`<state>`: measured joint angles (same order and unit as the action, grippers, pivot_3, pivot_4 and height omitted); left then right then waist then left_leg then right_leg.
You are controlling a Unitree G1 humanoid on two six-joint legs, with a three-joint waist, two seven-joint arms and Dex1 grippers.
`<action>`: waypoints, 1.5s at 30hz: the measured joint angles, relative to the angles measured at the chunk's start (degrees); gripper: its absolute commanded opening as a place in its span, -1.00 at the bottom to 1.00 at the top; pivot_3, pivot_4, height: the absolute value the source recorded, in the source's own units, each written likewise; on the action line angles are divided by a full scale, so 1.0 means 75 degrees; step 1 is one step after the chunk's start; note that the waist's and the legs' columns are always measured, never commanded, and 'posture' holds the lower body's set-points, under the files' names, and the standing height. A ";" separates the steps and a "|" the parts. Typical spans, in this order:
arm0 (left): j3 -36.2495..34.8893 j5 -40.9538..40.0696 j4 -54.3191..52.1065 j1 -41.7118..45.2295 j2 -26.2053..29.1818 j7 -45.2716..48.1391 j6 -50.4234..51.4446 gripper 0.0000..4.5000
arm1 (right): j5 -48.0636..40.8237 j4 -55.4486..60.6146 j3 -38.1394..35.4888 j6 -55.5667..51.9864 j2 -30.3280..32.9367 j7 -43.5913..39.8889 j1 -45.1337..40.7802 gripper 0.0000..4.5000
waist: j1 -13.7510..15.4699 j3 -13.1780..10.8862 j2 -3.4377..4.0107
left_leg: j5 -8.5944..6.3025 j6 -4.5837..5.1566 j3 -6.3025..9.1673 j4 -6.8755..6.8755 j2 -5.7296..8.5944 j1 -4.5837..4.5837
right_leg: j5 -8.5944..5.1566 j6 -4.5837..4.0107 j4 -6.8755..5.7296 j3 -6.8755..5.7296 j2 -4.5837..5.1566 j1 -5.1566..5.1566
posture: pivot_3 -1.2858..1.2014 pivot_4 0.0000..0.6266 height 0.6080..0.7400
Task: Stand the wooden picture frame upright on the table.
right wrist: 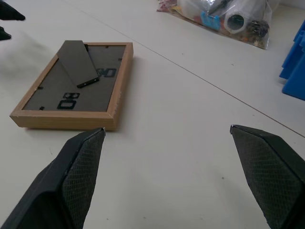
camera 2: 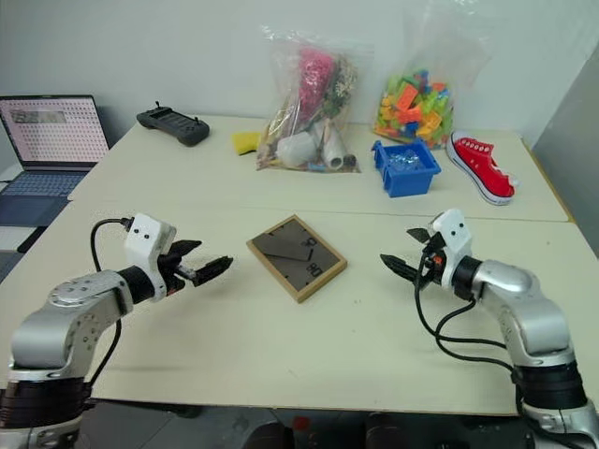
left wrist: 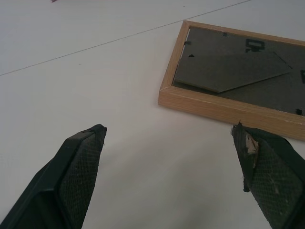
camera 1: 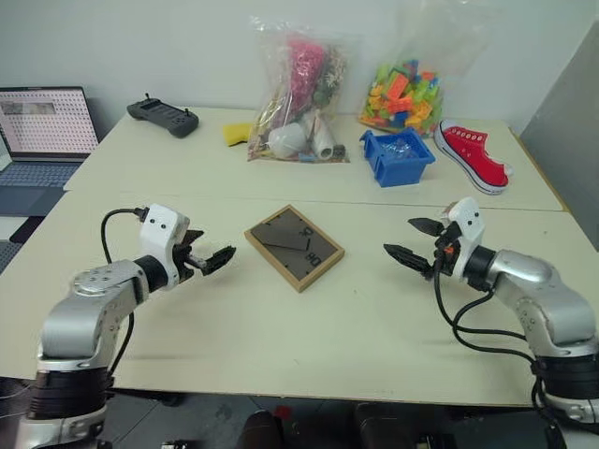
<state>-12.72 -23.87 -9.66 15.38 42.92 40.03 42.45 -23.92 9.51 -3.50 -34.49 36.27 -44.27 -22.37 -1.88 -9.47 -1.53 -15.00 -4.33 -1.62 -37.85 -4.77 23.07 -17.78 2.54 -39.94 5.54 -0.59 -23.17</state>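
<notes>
Wooden picture frame lies face-down on table

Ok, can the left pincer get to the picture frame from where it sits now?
Probably yes. The left pincer is open and aimed at the wooden picture frame, which lies back-up on the table, with only bare tabletop between them.

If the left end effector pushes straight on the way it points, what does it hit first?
Most likely the wooden picture frame, lying back-up on the table; the left end effector is open, with bare tabletop between, though depth is uncertain.
</notes>
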 measured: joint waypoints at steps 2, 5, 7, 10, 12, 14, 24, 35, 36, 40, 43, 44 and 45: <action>0.0006 -0.0004 -0.0051 0.0002 0.0023 0.0083 -0.0006 1.00 | -0.0020 -0.0145 0.0011 0.0000 -0.0013 -0.0098 -0.0083 0.98 | 0.0002 0.0000 0.0000 | -0.0001 0.0001 -0.0001 -0.0001 0.0001 0.0001 | 0.0000 0.0000 -0.0001 0.0002 0.0000 0.0000 | 0.03 -0.52 1.00; 0.0142 0.0026 -0.0172 0.0002 -0.0010 0.0028 -0.0040 1.00 | -0.0018 -0.0355 0.0032 0.0032 -0.0115 -0.0102 -0.0214 0.98 | 0.0004 -0.0001 -0.0002 | -0.0001 0.0001 -0.0001 -0.0002 0.0001 0.0004 | 0.0000 0.0000 0.0000 0.0003 0.0001 0.0000 | 0.03 -0.52 1.00; 0.0154 0.0014 -0.0288 -0.0005 -0.0080 -0.0107 0.0021 1.00 | 0.0022 -0.0487 0.0047 0.0094 -0.0146 -0.0100 -0.0249 0.98 | 0.0005 -0.0002 -0.0003 | -0.0001 0.0001 -0.0001 -0.0003 0.0000 0.0005 | 0.0000 0.0000 0.0000 0.0002 0.0001 -0.0002 | 0.03 -0.52 1.00; 0.0103 0.0025 -0.0469 -0.0187 -0.0079 -0.0375 0.0146 1.00 | 0.0169 -0.0866 0.0119 0.0265 -0.0229 -0.0089 -0.0410 0.98 | -0.0016 -0.0002 -0.0003 | -0.0001 0.0001 -0.0006 -0.0002 -0.0001 0.0001 | 0.0000 0.0000 -0.0002 0.0008 0.0000 -0.0003 | 0.03 -0.52 1.00; -0.0088 -0.0022 -0.0477 -0.0282 -0.0139 -0.0509 0.0250 0.92 | 0.0324 -0.1115 0.0244 0.0462 -0.0323 -0.0100 -0.0580 0.90 | -0.0034 -0.0002 -0.0003 | -0.0001 0.0002 -0.0004 -0.0002 -0.0005 0.0001 | 0.0000 0.0000 -0.0004 0.0006 -0.0004 -0.0005 | 0.03 -0.52 1.00; -0.0322 -0.0081 -0.0484 -0.0342 -0.0219 -0.0702 0.0336 0.78 | 0.0384 -0.1476 0.0410 0.0661 -0.0510 -0.0180 -0.0874 0.76 | -0.0046 -0.0003 -0.0003 | -0.0001 0.0001 -0.0005 -0.0002 -0.0006 0.0000 | 0.0000 0.0000 -0.0004 0.0007 -0.0005 -0.0005 | 0.03 -0.52 1.00; -0.0139 0.0189 -0.0750 -0.0334 -0.1581 -0.2583 0.1020 -0.20 | 0.2350 -0.6173 0.1589 0.2944 -0.2491 0.0772 -0.3809 -0.34 | -0.0111 -0.0002 -0.0004 | 0.0001 -0.0003 -0.0010 0.0000 -0.0004 0.0004 | 0.0002 -0.0001 0.0002 0.0003 0.0008 -0.0005 | 0.03 -0.52 1.00; 0.0975 0.0813 -0.0913 -0.0349 -0.2526 -0.3444 0.1063 -0.97 | 0.3090 -0.8848 0.1832 0.4566 -0.3797 0.0963 -0.4414 -1.00 | -0.0161 -0.0002 -0.0004 | 0.0006 -0.0011 -0.0011 -0.0004 -0.0003 -0.0001 | 0.0003 -0.0001 -0.0012 0.0004 0.0013 -0.0004 | 0.03 -0.52 1.00; 0.1081 0.0842 -0.0889 -0.0284 -0.2547 -0.3434 0.1060 -0.97 | 0.3076 -0.8835 0.1830 0.4571 -0.3873 0.0849 -0.4414 -1.00 | -0.0157 -0.0002 -0.0004 | 0.0007 -0.0013 -0.0011 -0.0004 -0.0002 -0.0001 | 0.0003 -0.0001 -0.0013 0.0003 0.0013 -0.0004 | 0.03 -0.52 1.00; 0.1505 0.1015 -0.0589 0.0052 -0.2636 -0.3280 0.0942 -0.97 | 0.2884 -0.8015 0.1770 0.4377 -0.3956 0.0343 -0.4097 -1.00 | -0.0124 0.0000 -0.0002 | 0.0006 -0.0011 -0.0007 -0.0005 -0.0001 -0.0001 | 0.0003 -0.0001 -0.0014 -0.0001 0.0014 -0.0001 | 0.03 -0.52 1.00; 0.1609 0.1013 -0.0321 0.0315 -0.2688 -0.3031 0.0975 -0.97 | 0.2797 -0.7120 0.1734 0.3972 -0.3758 0.0192 -0.3616 -1.00 | -0.0046 0.0000 -0.0001 | 0.0003 -0.0006 -0.0006 -0.0008 0.0003 -0.0001 | 0.0003 0.0000 -0.0014 0.0000 0.0016 0.0002 | 0.03 -0.52 1.00; 0.1701 0.1040 -0.0231 0.0418 -0.2610 -0.2879 0.0979 -0.97 | 0.2793 -0.6745 0.1732 0.3733 -0.3678 0.0177 -0.3375 -1.00 | -0.0022 0.0000 -0.0001 | 0.0003 -0.0005 -0.0006 -0.0009 0.0004 -0.0001 | 0.0003 0.0000 -0.0013 0.0000 0.0017 0.0002 | 0.03 -0.52 1.00; 0.1912 0.1132 -0.0181 0.0527 -0.2464 -0.2710 0.0961 -0.97 | 0.2775 -0.6032 0.1746 0.3356 -0.3515 0.0126 -0.2993 -1.00 | 0.0016 0.0001 -0.0002 | 0.0003 -0.0006 -0.0003 -0.0006 0.0005 0.0001 | 0.0003 0.0000 -0.0011 -0.0003 0.0017 0.0002 | 0.03 -0.52 1.00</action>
<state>1.61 -15.38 -11.02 19.34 24.45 19.70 49.66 -3.11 -35.73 9.60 -9.33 9.91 -43.32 -44.82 -1.76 -9.47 -1.55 -14.98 -4.37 -1.64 -37.90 -4.73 23.07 -17.75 2.54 -40.02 5.52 -0.46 -23.16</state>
